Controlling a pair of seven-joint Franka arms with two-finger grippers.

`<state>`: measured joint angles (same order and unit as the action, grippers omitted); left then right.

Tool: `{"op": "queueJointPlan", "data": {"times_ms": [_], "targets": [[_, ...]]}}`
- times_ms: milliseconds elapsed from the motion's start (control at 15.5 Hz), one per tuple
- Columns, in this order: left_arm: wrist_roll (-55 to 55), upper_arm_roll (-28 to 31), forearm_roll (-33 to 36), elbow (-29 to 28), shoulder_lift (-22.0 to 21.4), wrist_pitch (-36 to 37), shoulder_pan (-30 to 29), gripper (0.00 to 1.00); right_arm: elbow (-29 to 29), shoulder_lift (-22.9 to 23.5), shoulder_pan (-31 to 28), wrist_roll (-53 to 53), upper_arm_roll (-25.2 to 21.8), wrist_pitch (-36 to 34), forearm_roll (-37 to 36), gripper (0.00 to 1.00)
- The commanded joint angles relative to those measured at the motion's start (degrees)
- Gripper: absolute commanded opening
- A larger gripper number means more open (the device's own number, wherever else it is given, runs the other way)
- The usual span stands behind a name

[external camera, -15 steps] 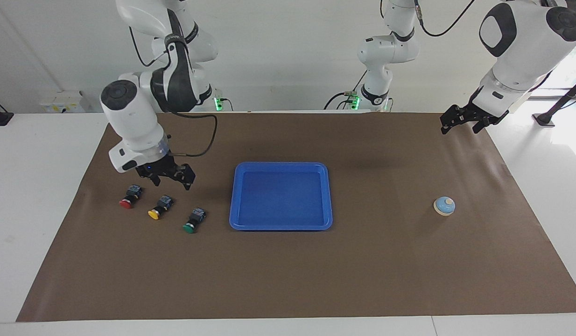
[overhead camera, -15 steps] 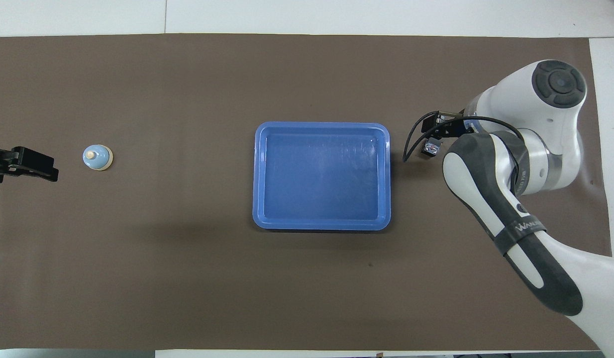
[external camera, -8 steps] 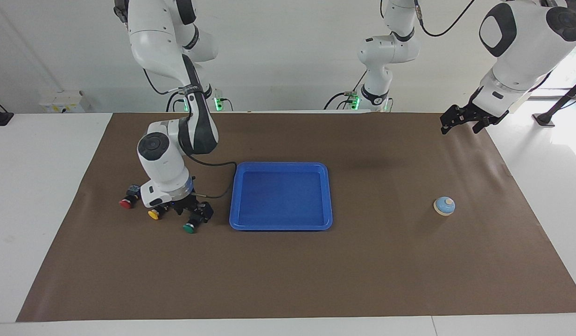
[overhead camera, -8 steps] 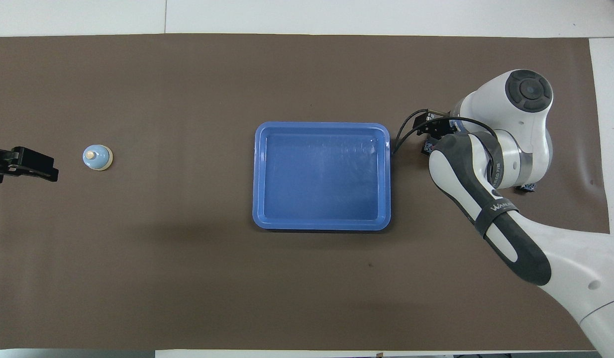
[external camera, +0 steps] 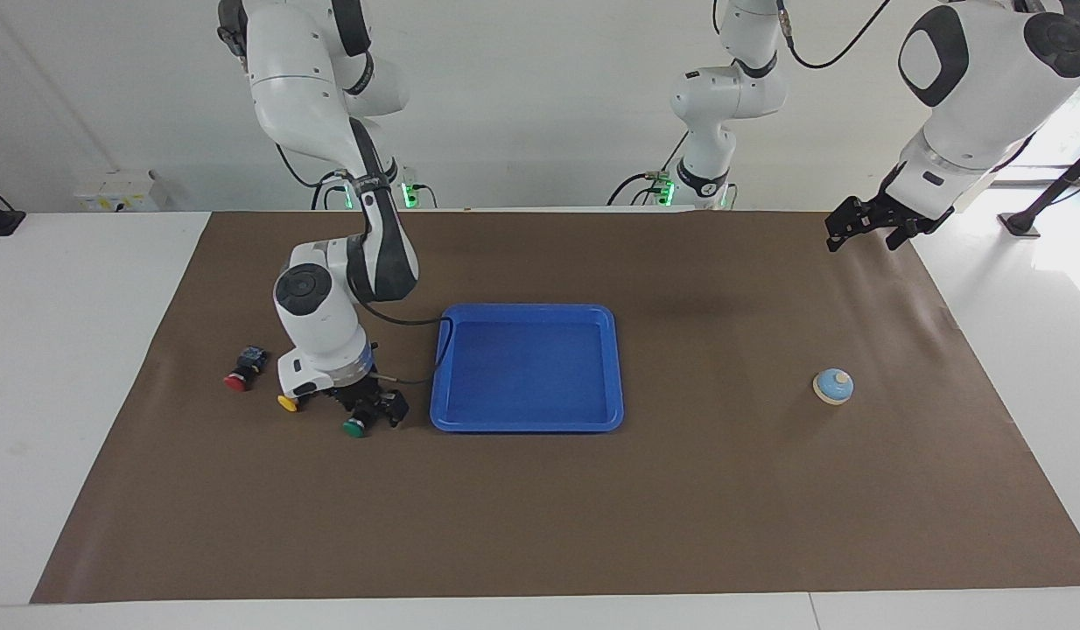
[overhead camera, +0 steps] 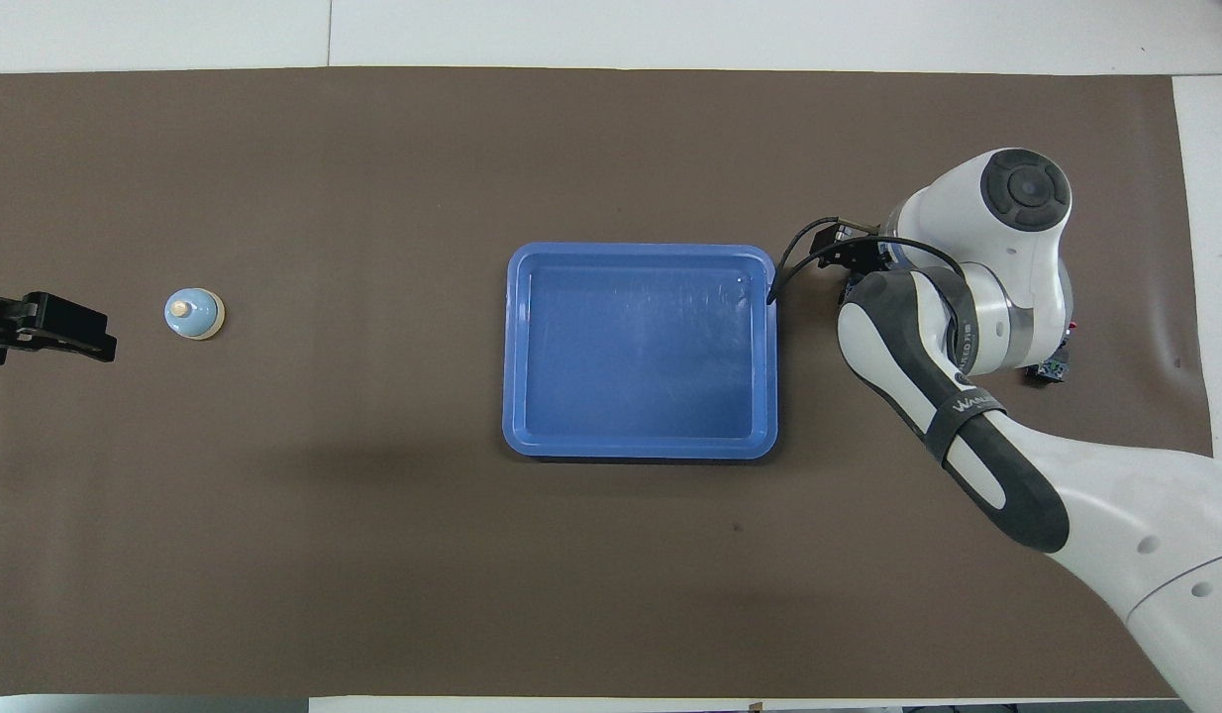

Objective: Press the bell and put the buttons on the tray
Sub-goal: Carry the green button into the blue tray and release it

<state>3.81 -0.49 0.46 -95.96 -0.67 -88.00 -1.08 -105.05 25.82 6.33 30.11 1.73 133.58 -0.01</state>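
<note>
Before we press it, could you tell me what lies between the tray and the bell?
Nothing: in both views only bare brown mat runs from the tray to the bell.

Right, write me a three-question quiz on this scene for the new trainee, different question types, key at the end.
1. True or false: a button already lies in the tray.
2. The right tool is down at which button: A red, B yellow, C green?
3. Fill in: the left tool waits in the air, not touching the ____.

Key: 1 false. 2 C, the green button. 3 bell.
</note>
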Motion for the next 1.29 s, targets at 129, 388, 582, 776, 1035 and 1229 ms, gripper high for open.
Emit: {"op": "queueJointPlan", "data": {"times_ms": [129,388,582,776,1035,1229], "targets": [[-0.6,0.1,-0.5,0.2,-0.6,0.9,0.0,1.00,0.7,-0.1,-0.2,2.2,0.4,-3.9,-0.3,0.00],[-0.6,0.1,-0.5,0.2,-0.6,0.9,0.0,1.00,9.8,-0.7,0.1,1.8,0.9,-16.7,0.4,0.00],[-0.6,0.1,-0.5,0.2,-0.6,0.9,0.0,1.00,18.9,-0.2,3.5,1.4,2.4,-27.5,1.2,0.00],[-0.6,0.1,-0.5,0.2,-0.6,0.9,0.0,1.00,17.5,-0.1,9.3,1.3,2.6,-25.7,1.5,0.00],[-0.6,0.1,-0.5,0.2,-0.6,0.9,0.0,1.00,12.5,0.0,12.9,1.4,2.6,-18.5,1.6,0.00],[-0.6,0.1,-0.5,0.2,-0.6,0.9,0.0,1.00,7.9,-0.1,13.4,1.4,2.6,-13.2,1.5,0.00]]}}
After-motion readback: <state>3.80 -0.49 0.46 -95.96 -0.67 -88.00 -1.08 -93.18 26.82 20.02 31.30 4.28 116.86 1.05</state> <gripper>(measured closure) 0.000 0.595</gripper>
